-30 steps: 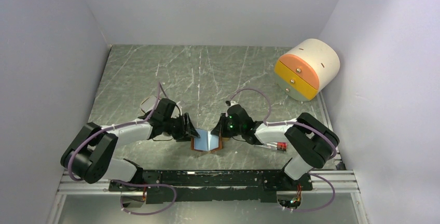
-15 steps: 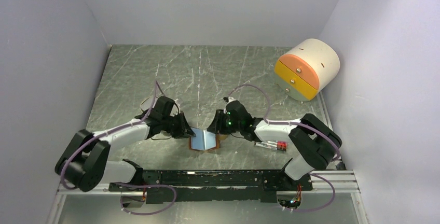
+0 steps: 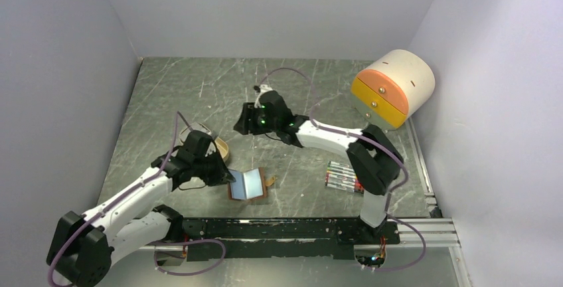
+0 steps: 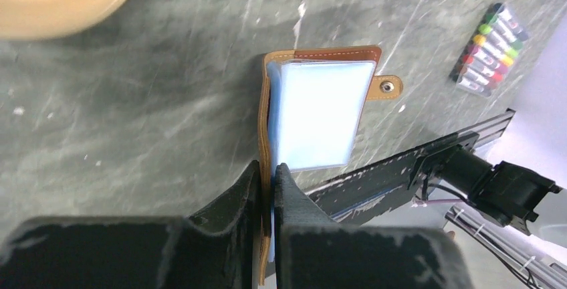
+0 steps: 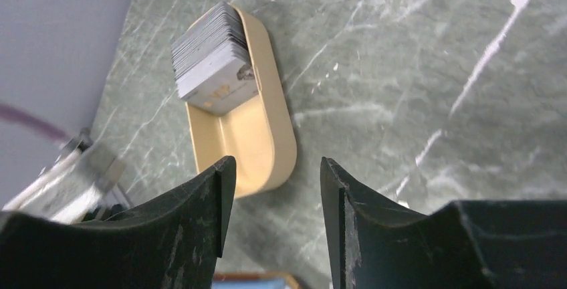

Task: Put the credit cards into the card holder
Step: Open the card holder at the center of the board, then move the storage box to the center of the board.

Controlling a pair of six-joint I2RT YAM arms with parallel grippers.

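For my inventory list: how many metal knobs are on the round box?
3: upper knob on the orange panel, middle knob on the yellow panel, lower knob on the grey-green panel; other sides are hidden.

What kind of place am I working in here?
Likely a lab test booth: plain white walls box in a marble-patterned tabletop, a metal rail lines the near edge, and props like the pens look staged.

Dark green marbled table (image 3: pixel 199 94), white scratches. Brown card holder (image 3: pixel 249 185) held open in the left gripper, light blue inside facing up. Tan oval tray (image 5: pixel 247 135) just left-behind the card holder. Bundle of coloured pens (image 3: pixel 343 177) to its right. Cream-and-orange drawer box (image 3: pixel 393 88) far behind-right of it.
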